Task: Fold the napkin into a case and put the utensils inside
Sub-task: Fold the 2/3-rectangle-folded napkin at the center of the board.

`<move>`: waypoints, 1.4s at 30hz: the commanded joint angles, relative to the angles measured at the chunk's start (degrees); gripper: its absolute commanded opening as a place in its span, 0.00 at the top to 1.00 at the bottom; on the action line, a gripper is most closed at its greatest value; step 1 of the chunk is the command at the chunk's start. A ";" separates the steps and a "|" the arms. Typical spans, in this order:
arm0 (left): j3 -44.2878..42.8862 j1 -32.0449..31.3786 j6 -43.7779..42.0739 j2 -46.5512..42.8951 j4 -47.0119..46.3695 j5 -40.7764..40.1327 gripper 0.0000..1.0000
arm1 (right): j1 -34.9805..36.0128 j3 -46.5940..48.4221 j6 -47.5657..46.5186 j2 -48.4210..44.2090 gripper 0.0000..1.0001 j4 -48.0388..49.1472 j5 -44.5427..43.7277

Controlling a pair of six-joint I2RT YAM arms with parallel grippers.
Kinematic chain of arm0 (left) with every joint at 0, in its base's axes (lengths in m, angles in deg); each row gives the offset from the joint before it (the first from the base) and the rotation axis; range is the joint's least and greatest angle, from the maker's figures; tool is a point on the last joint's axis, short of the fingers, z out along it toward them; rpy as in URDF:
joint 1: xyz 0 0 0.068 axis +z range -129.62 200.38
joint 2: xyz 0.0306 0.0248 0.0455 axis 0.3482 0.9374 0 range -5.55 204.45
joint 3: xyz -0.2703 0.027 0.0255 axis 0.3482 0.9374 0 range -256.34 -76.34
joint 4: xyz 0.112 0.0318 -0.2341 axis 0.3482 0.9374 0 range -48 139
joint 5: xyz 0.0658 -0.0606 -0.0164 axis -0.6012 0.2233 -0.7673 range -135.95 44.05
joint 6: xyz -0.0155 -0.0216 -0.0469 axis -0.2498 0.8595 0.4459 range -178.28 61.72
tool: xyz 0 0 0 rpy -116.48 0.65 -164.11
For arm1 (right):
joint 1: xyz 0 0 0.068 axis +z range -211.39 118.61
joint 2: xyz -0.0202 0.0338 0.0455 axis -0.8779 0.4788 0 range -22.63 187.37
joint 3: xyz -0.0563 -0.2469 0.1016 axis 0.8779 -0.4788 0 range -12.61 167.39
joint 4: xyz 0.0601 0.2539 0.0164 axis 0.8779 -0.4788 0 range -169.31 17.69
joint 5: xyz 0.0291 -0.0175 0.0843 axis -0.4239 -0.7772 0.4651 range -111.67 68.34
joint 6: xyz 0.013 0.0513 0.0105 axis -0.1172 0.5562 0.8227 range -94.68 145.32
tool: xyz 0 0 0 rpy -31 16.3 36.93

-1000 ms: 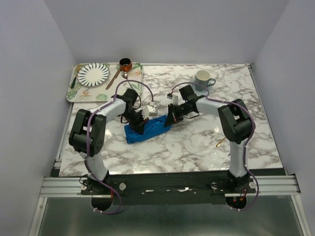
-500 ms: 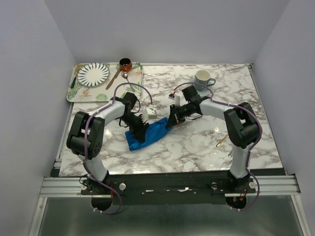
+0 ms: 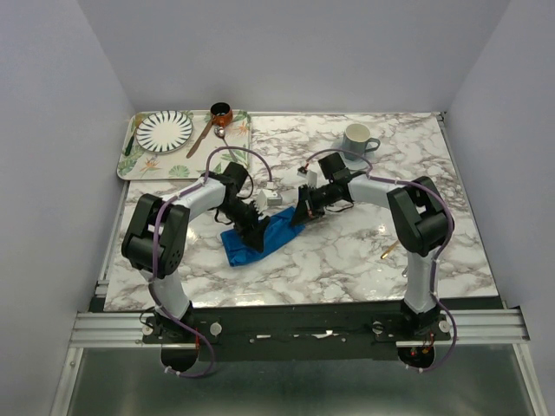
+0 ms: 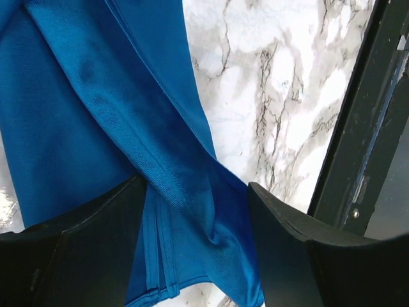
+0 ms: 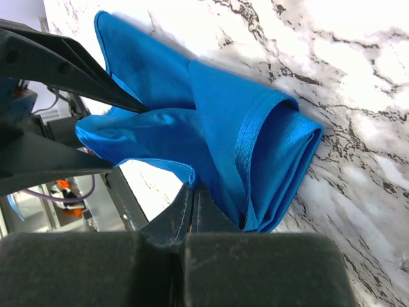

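The blue napkin (image 3: 264, 236) lies folded and bunched on the marble between my two grippers. My left gripper (image 3: 252, 227) is open, its fingers (image 4: 300, 249) standing on either side of a raised fold of the napkin (image 4: 128, 128) without pinching it. My right gripper (image 3: 300, 213) is shut on a hemmed edge of the napkin (image 5: 211, 121), which runs into its fingertips (image 5: 195, 192). The left gripper's black fingers (image 5: 61, 57) show beyond the cloth in the right wrist view. A gold spoon (image 3: 388, 253) lies on the table to the right, apart from the cloth.
A leaf-patterned tray (image 3: 130, 161) at the back left carries a striped plate (image 3: 164, 129), a brown pot (image 3: 222, 113) and a brown-handled spoon (image 3: 203, 136). A cup on a saucer (image 3: 357, 139) stands at the back right. The small white object (image 3: 272, 198) just behind the napkin is my left wrist camera.
My left gripper has opened and let go of the napkin, whose left end has shifted slightly toward the near edge. The right gripper has stayed shut on the cloth.
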 commanded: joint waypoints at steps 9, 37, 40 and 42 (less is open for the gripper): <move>-1.10 -0.52 3.36 1.47 -2.66 1.68 0.30 | -1.69 -1.10 11.94 0.82 0.99 8.93 0.29; -4.53 -0.70 11.62 4.90 -6.44 -0.60 0.28 | -1.78 0.56 13.00 2.67 0.99 8.06 -1.73; -4.35 -0.96 12.76 5.43 -7.75 -3.42 0.35 | -1.87 0.74 13.18 2.93 0.99 8.06 -1.56; -4.52 -0.96 13.46 5.60 -8.29 -4.30 0.45 | -1.87 0.74 13.18 3.02 1.00 8.06 -1.47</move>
